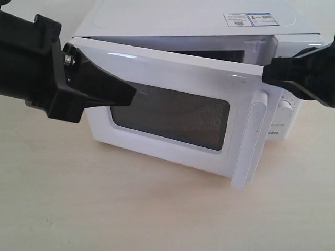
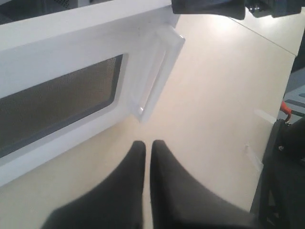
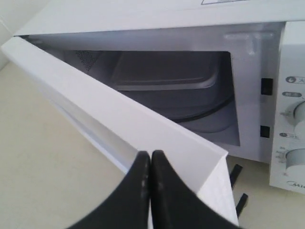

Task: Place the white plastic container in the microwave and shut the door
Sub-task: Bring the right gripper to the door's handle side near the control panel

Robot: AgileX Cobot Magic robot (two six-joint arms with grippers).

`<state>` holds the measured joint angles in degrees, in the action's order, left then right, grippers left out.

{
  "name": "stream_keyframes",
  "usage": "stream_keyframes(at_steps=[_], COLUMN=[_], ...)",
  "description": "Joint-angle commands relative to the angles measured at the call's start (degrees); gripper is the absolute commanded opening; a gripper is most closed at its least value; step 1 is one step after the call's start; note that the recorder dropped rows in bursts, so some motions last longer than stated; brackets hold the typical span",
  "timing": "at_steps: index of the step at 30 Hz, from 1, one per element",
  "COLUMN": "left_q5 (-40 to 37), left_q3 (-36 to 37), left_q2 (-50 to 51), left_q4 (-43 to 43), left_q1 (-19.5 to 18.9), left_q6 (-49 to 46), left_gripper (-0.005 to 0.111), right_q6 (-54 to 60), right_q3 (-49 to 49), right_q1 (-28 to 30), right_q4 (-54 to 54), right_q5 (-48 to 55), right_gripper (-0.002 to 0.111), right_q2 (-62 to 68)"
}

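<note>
The white microwave (image 1: 193, 21) stands on the table with its door (image 1: 172, 73) swung partly open, hinged on the left. In the right wrist view the white plastic container (image 3: 167, 71) lies inside the cavity on the turntable. My left gripper (image 1: 133, 97) is shut and empty, its tip in front of the door's outer face, clear of it; its fingers (image 2: 138, 157) nearly touch. My right gripper (image 1: 267, 73) is shut and empty, by the door's top edge (image 3: 119, 114) above the bar handle (image 1: 255, 136).
The light wooden table (image 1: 104, 209) spreads out in front of the microwave. Two round dials (image 3: 298, 112) sit on the right panel. Latch hooks (image 3: 236, 171) stick out from the door's free edge. Dark equipment (image 2: 286, 157) stands beyond the table's edge.
</note>
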<state>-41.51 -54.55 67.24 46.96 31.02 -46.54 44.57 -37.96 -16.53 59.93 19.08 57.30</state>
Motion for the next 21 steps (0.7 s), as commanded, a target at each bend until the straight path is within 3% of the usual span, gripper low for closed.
stream_keyframes(at_steps=[1, 10, 21], left_q5=[-1.0, -1.6, -1.8], left_q3=[-0.4, -0.4, -0.4], left_q2=[-0.2, -3.1, -4.9], left_q4=[0.8, 3.0, 3.0], left_q1=[0.3, 0.3, 0.3], left_q6=[0.5, 0.5, 0.5], left_gripper=[0.004, 0.004, 0.004], right_q6=[0.0, 0.4, 0.5], right_q3=[0.2, 0.2, -0.2], right_q1=[0.0, 0.0, 0.0], right_q4=[-0.5, -1.0, -0.8], right_q5=[-0.9, -8.2, -17.1], right_gripper=[0.0, 0.0, 0.0], right_q2=[0.1, 7.4, 7.4])
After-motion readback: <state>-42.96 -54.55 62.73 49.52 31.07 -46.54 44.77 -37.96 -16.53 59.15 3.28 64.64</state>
